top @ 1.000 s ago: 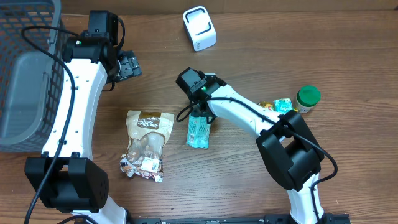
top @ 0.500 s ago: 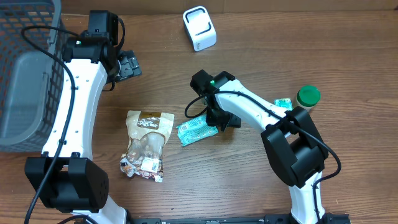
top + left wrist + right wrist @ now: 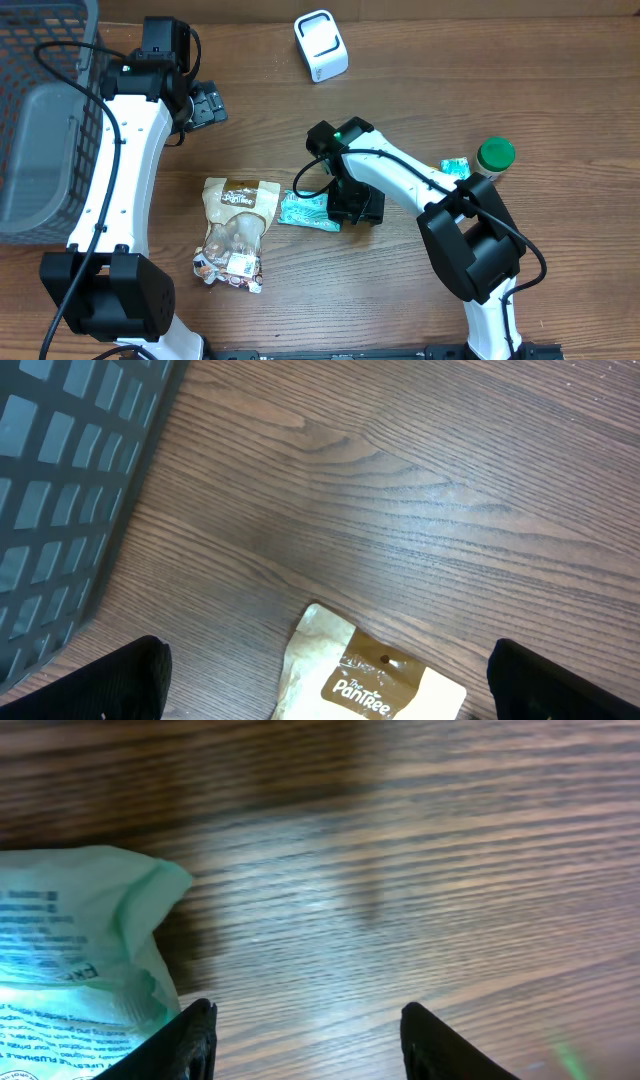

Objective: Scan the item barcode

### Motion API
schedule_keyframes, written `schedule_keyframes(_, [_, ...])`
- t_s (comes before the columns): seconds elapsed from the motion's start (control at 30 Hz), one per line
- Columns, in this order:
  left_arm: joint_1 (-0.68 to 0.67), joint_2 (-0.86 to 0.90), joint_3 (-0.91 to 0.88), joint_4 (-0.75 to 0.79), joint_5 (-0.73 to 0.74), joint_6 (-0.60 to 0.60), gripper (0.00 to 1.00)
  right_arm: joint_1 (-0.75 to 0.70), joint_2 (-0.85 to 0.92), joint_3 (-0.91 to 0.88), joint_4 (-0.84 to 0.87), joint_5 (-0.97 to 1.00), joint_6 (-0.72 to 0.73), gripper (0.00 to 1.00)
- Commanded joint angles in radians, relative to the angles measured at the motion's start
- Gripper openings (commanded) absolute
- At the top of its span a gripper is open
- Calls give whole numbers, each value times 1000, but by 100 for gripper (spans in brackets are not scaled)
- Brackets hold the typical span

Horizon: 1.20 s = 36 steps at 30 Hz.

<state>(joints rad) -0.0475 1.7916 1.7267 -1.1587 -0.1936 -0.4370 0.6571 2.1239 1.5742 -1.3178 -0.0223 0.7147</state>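
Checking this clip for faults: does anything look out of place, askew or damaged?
Only the teal packet: it lies flat on the table, one end crumpled, beside the open right gripper, not between its fingers. Nothing looks spilled or broken.

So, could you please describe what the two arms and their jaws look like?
Both the left arm and right arm have smooth white links, black joint housings and bases, and loose black cables along them. A small green light glows near each wrist. The jaws are black.
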Motion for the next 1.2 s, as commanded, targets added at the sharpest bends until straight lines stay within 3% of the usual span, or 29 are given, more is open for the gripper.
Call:
schedule_keyframes(0.0, [1, -13, 9, 0, 4, 14, 100, -16, 10, -1, 8, -10, -25, 51])
schedule_keyframes(0.17, [1, -13, 9, 0, 4, 14, 99, -98, -34, 24, -76, -47, -78, 54])
schedule_keyframes(0.5, [1, -13, 9, 0, 4, 14, 100, -160, -164, 24, 58, -332, -245, 56])
schedule_keyframes(0.73, [1, -13, 9, 0, 4, 14, 99, -157, -164, -4, 151, -339, -245, 57])
schedule_keyframes(1.17, [1, -13, 9, 0, 4, 14, 100, -127, -164, -4, 138, -338, -237, 57])
